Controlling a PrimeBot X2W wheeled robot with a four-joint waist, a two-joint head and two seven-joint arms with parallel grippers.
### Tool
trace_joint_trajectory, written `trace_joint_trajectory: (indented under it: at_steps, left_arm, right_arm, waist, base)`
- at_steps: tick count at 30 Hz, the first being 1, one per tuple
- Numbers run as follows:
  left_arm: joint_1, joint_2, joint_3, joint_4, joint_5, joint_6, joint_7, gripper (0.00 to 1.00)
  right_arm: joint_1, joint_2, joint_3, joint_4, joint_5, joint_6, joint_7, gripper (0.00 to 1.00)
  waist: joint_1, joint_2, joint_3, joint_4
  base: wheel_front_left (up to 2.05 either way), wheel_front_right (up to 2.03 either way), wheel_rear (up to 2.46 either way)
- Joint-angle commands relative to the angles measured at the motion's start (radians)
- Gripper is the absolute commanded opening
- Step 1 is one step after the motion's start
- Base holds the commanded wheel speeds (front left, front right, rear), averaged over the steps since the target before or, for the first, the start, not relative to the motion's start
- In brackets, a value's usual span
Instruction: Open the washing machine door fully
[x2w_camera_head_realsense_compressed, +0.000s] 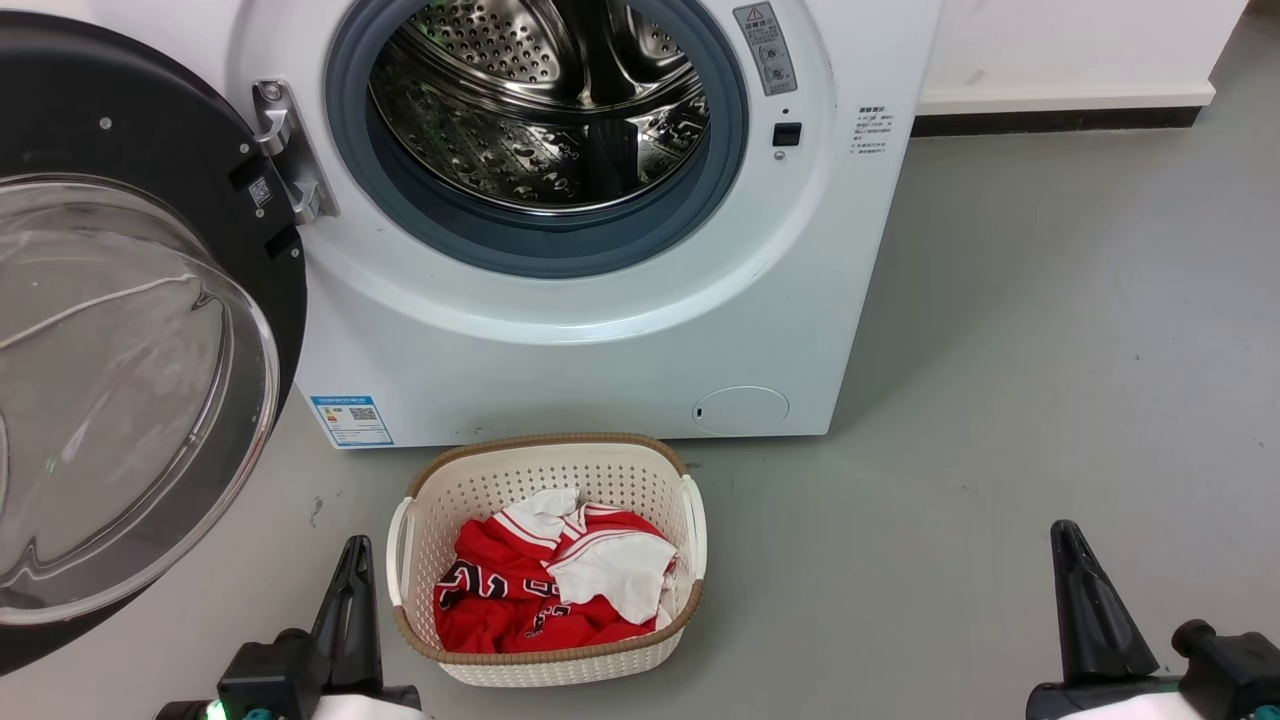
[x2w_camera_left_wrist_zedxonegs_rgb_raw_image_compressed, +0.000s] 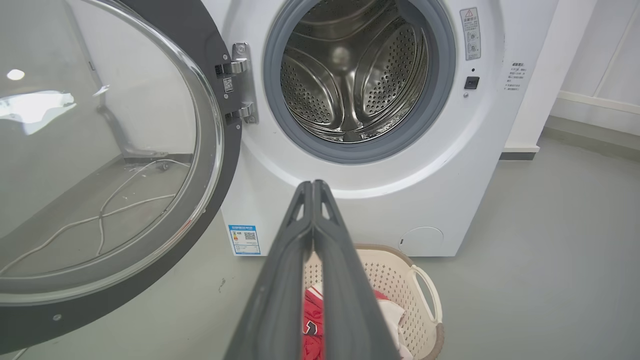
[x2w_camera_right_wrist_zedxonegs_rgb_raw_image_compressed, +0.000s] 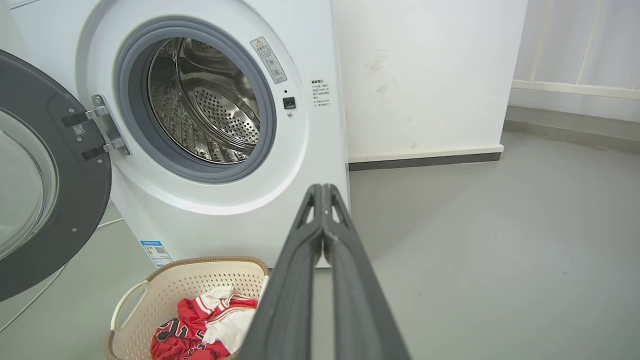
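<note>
And there it is: the large round washing machine door with its glossy black rim and bulging clear glass bowl (x2w_camera_head_realsense_compressed: 130, 340) stands swung out to the left of the white front-loading washing machine (x2w_camera_head_realsense_compressed: 600, 330). It hangs off its metal hinge (x2w_camera_head_realsense_compressed: 290, 150) with the inner face turned toward the robot. The grey-ringed perforated steel drum (x2w_camera_head_realsense_compressed: 540, 110) is wide open to view, so by that angle the door looks fully open, or very near it.

The left pincer (x2w_camera_head_realsense_compressed: 356, 548) sits low at the lower left, fingers pressed together, holding nothing, well apart from the door's rim. The right pincer (x2w_camera_head_realsense_compressed: 1066, 530) mirrors it at the lower right, likewise closed up and empty over the grey floor (x2w_camera_head_realsense_compressed: 1000, 400). Both look parked, likely so nothing blocks the door's swing.

Between them, just in front of the machine, a cream perforated plastic laundry basket with a brown rim (x2w_camera_head_realsense_compressed: 545, 440) holds crumpled red and white garments (x2w_camera_head_realsense_compressed: 520, 590). It sits below the drum mouth, presumably for easy loading. If the door needs a last push, the left arm is the nearer one.
</note>
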Motion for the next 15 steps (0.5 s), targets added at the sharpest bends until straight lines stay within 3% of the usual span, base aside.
trace_joint_trajectory:
  at_steps: [1,15]
  left_arm:
    - [-0.019,0.001,0.009,-0.002,-0.062,-0.006,0.015,0.0]
    - [-0.057,0.001,0.025,0.032,-0.362,-0.029,0.085,0.0]
  right_arm:
    - [-0.007,-0.003,0.002,-0.009,0.064,0.0,0.008,0.0]
    - [-0.062,-0.021,0.007,0.043,0.365,0.0,0.064,0.0]
  waist:
    - [0.0,0.0,0.0,0.0]
    - [0.0,0.0,-0.001,0.0]
  base:
    - [0.0,0.0,0.0]
    - [0.0,0.0,0.0]
